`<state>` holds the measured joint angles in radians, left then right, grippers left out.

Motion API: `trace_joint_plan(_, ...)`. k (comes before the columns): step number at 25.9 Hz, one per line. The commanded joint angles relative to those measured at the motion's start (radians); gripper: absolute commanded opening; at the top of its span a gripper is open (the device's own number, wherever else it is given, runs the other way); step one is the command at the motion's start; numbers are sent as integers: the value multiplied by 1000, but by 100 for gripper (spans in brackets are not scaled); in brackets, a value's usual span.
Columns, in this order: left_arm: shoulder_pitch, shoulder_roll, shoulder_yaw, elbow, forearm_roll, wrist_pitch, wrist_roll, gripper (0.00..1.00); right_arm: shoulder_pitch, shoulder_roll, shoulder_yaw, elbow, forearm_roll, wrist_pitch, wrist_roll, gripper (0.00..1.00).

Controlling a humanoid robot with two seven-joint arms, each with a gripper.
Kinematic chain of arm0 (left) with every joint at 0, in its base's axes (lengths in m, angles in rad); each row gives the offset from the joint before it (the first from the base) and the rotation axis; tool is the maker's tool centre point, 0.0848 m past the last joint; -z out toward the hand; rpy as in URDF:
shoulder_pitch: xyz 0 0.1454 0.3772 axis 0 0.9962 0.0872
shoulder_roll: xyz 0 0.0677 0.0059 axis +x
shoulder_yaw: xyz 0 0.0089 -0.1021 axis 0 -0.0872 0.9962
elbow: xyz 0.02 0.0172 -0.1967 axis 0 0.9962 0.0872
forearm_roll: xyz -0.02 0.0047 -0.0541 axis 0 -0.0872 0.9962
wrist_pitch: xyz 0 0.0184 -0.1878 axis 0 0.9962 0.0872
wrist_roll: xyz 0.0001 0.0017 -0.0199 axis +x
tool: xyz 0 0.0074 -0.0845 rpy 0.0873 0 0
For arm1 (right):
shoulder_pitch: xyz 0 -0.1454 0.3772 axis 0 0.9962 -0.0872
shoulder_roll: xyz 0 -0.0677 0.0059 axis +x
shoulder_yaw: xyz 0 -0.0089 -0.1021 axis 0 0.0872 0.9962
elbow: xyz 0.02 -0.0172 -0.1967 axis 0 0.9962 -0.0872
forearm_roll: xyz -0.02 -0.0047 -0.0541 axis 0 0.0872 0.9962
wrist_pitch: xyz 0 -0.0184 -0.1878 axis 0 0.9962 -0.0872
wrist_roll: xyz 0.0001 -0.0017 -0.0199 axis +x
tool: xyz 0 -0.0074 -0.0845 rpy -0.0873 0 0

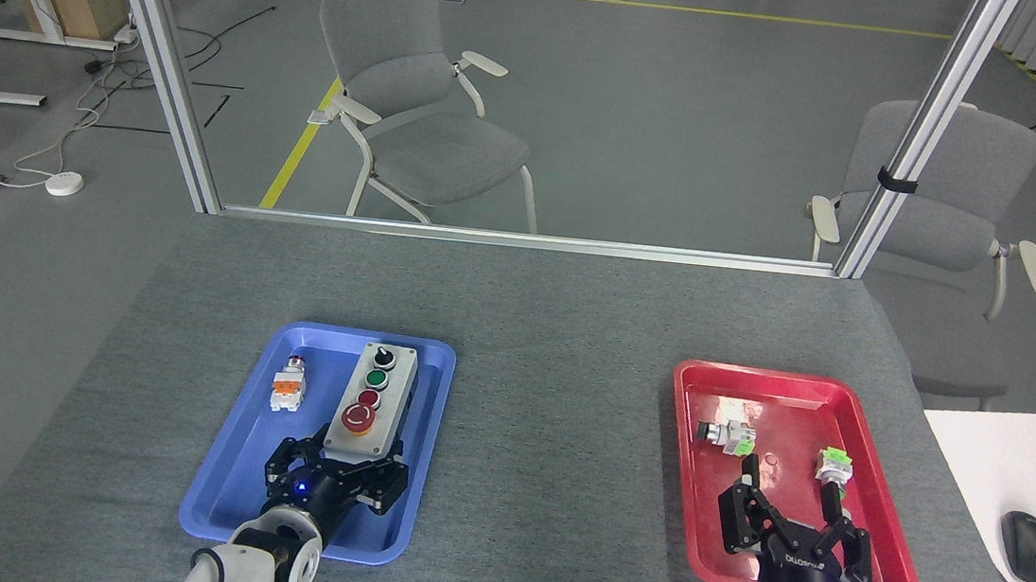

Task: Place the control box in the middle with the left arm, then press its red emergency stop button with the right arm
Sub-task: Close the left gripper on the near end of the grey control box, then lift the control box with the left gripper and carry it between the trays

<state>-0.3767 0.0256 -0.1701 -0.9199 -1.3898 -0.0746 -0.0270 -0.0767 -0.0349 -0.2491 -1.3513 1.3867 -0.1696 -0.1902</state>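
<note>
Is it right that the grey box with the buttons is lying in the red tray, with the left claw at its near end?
Not quite. In the head view the control box lies in the blue tray, not the red tray. The left claw is indeed at its near end.
</note>
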Motion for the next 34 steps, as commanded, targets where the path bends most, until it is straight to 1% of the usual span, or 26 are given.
trace_joint_plan(1, -37, -13, -3, 59, -1, 16, 2, 98, 0, 1, -1, 0, 0, 1, 0, 99)
trace_joint_plan(9, -80, -27, -3, 144, -1, 30, 13, 97, 0, 3, -1, 0, 0, 1, 0, 99)
trace_joint_plan(10, -82, -24, -5, 145, -3, 29, 15, 90, 0, 3, -1, 0, 0, 1, 0, 99)
trace_joint_plan(11, -80, -24, -5, 145, -5, 29, 15, 77, 0, 3, -1, 0, 0, 1, 0, 99)
trace_joint_plan(13, -82, -20, -6, 144, -5, 21, 10, 47, 0, 0, -1, 0, 0, 1, 0, 99)
trace_joint_plan(14, -85, -20, -6, 145, -3, 21, 7, 34, 0, 0, -1, 0, 0, 1, 0, 99)
trace_joint_plan(16, -96, -18, -6, 144, 8, 24, 9, 15, 0, 0, -1, 0, 0, 2, 0, 99)
trace_joint_plan(17, -96, -16, -6, 136, 11, 24, 13, 1, 0, 0, -1, 0, 0, 2, 0, 99)
trace_joint_plan(20, -99, -12, -3, 110, 14, 18, 18, 0, 0, -2, -1, 0, 0, 2, 0, 99)
trace_joint_plan(23, -93, -7, 0, 38, 15, 13, 19, 0, 0, -3, -3, 0, 0, 2, 0, 99)
trace_joint_plan(24, -83, -3, 1, -8, 15, 10, 18, 0, 0, -3, -3, 0, 0, 2, 0, 99)
trace_joint_plan(26, -47, 30, 3, -131, 28, -20, 9, 0, 0, -3, -3, 0, 0, 2, 0, 99)
trace_joint_plan(28, 13, 34, 3, -264, 45, -65, 5, 0, 0, -2, -1, 0, 0, 2, 0, 99)
trace_joint_plan(30, 65, 30, -9, -369, 41, -76, 2, 0, 0, -2, -1, 0, 0, 1, -2, 99)
trace_joint_plan(31, 78, 20, -29, -396, 37, -79, 2, 0, 0, -3, -1, 0, 0, 1, 0, 99)
trace_joint_plan(34, 79, 7, -189, -402, 28, -74, 1, 0, 0, -2, -3, 0, 0, 2, 0, 99)
